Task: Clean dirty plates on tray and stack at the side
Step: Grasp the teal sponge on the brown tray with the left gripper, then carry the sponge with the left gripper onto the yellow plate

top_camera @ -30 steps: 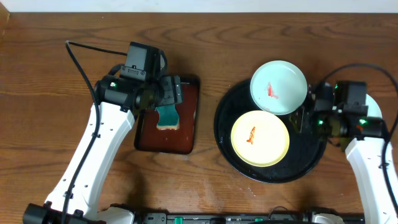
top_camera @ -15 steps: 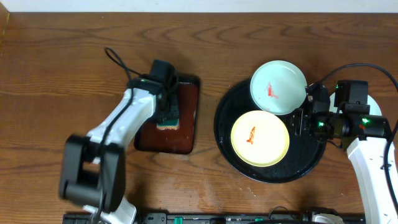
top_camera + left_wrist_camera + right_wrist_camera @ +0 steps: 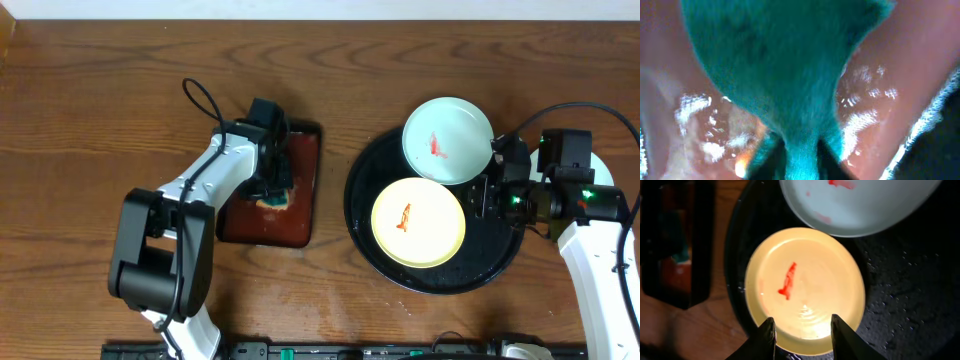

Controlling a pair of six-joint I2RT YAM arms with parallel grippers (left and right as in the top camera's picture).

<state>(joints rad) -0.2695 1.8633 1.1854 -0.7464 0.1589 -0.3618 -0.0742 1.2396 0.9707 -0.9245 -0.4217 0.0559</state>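
A pale yellow plate with a red smear lies in the black round tray. A white plate, also smeared red, overlaps the tray's far rim. My right gripper hovers open over the yellow plate's right edge, with nothing between its fingers. Over the reddish-brown rectangular tray, my left gripper pinches a teal sponge. The sponge fills most of the left wrist view.
Both trays sit on a dark wooden table. The left arm's black cable loops over the table behind it. The brown tray's floor looks wet and shiny around the sponge.
My left arm swung round and came down onto the sponge, and its jaws closed on it. The right gripper shifted slightly left over the black tray and narrowed a little.
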